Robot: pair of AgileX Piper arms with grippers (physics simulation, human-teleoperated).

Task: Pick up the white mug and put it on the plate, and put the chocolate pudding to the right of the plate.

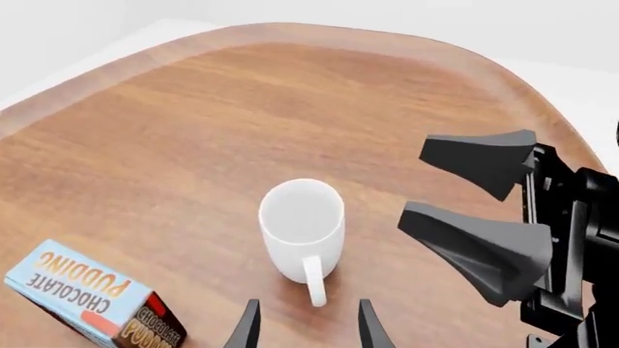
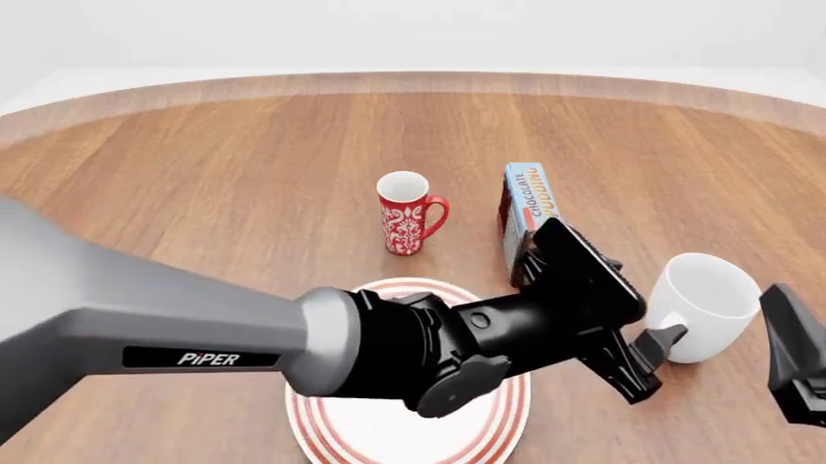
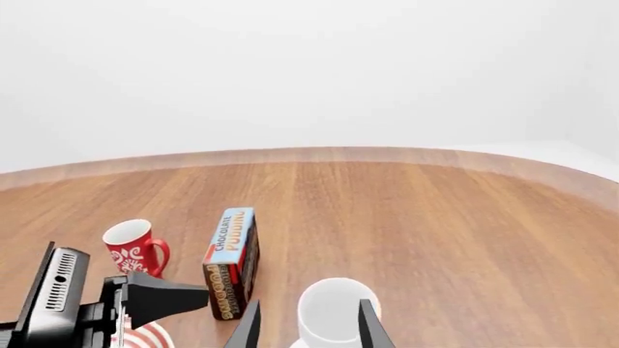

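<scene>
Two mugs: white mug point(image 2: 701, 304), red mug point(image 2: 406, 212); one plate point(image 2: 504, 425), apparently.

white mug point(image 1: 301, 230) upright on table point(image 1: 193, 145) | chocolate pudding point(image 1: 92, 296) near | left pincer point(image 1: 307, 330) spread

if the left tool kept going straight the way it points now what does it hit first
Most likely the wide glossy white ceramic mug: in the left wrist view its body sits just ahead of the open left tool, with the loop handle off to the side. Exact depth is unclear.
</scene>
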